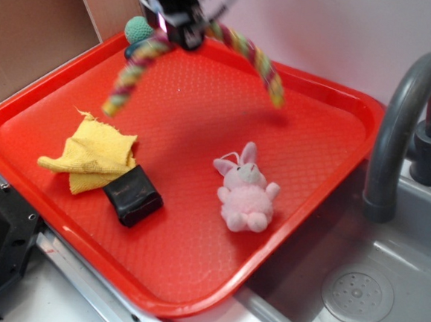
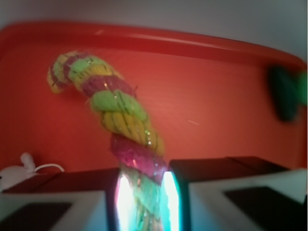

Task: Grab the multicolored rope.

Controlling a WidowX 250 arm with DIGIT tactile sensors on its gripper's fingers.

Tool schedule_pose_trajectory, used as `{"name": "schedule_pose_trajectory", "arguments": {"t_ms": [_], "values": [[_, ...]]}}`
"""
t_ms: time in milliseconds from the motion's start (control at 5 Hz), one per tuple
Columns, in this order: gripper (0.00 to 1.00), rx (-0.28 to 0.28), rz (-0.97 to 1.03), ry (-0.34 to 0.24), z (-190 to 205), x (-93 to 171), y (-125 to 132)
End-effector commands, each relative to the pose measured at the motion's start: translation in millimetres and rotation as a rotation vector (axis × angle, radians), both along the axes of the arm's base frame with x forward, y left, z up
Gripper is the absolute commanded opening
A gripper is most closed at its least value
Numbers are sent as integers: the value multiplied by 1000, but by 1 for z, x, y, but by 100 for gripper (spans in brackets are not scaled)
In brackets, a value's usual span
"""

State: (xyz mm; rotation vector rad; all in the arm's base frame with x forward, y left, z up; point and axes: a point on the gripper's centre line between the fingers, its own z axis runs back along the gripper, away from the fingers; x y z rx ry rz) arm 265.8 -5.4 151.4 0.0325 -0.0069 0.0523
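Over the red plastic tray my claw clamps the thick twisted multicolored rope. Only the exterior view shows both ends drooping, plus a pink plush bunny.

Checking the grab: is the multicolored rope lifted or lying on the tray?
Lifted: the claw pinches the multicolored rope, both ends dangling above the tray.

A thick twisted cotton rope is striped in yellow, pink-red and pale green. A diamond-textured red plastic tray, a yellow cloth, a pale pink plush bunny, a glossy black block and a teal-green ball are seen.
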Motion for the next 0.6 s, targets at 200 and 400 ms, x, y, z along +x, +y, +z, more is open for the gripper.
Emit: {"name": "schedule_pose_trajectory", "arguments": {"t_ms": [200, 400], "values": [[0, -85, 197, -194, 55, -30, 32], [100, 42, 226, -95, 53, -22, 37]]}}
